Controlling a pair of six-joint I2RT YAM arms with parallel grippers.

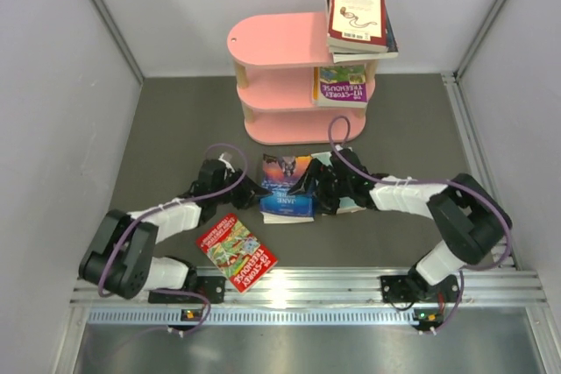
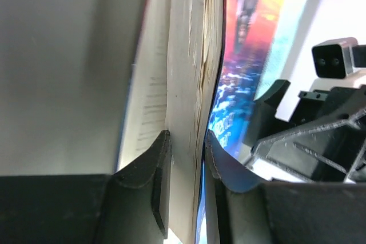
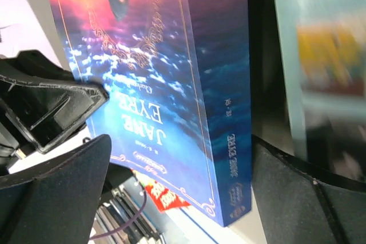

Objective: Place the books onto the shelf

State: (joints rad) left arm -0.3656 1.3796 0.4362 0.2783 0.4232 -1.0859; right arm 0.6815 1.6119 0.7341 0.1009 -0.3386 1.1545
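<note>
Left grip: left gripper (image 2: 187, 139) fingers clamped on the page block of the Jane Eyre book (image 3: 171, 84); one printed leaf flares outside one pad and the blue cover bows past the other, so the pinch probably takes only part of the book
Book: low on the table (image 1: 175, 129), between both grippers, in front of the shelf (image 1: 280, 50)
Right grip: right gripper (image 3: 182, 147) fingers wide apart, straddling the spine side; contact unclear
Doing it well: close the right fingers across spine and covers before lifting, or the pages may fan open; raise it level
Shelf room: stacked books (image 1: 358, 17) fill the top board's right end; purple-green book (image 1: 342, 85) sits below; the left end looks free
Waiting: red Treehouse book (image 1: 237, 251)
</note>
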